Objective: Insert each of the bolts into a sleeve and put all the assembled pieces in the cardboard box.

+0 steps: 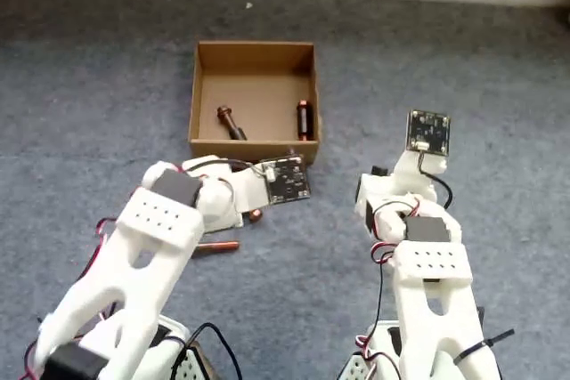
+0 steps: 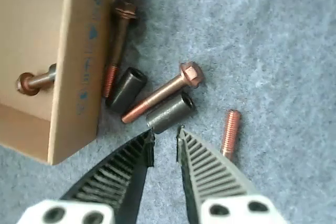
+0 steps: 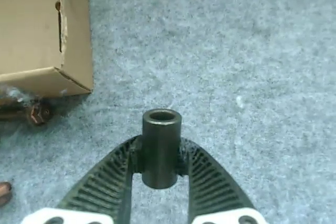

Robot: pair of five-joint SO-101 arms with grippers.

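Right gripper (image 3: 160,149) pinches an upright sleeve (image 3: 161,129). Left gripper (image 2: 165,141) is slightly spread, tips just beside a loose sleeve (image 2: 170,112). That sleeve lies beside a bolt (image 2: 163,92) near the cardboard box (image 2: 79,77).

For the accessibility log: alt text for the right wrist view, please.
The right gripper clamps a dark sleeve, open bore toward the camera, over grey carpet. A cardboard box corner and a copper bolt head sit nearby.

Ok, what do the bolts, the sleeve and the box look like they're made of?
The bolts: metal with a coppery, slightly glossy finish; threads and flanged hex heads show. The sleeve in the right gripper: dark grey metal by its look, matte, possibly steel. The box: plain brown cardboard, dull, with a frayed slit.
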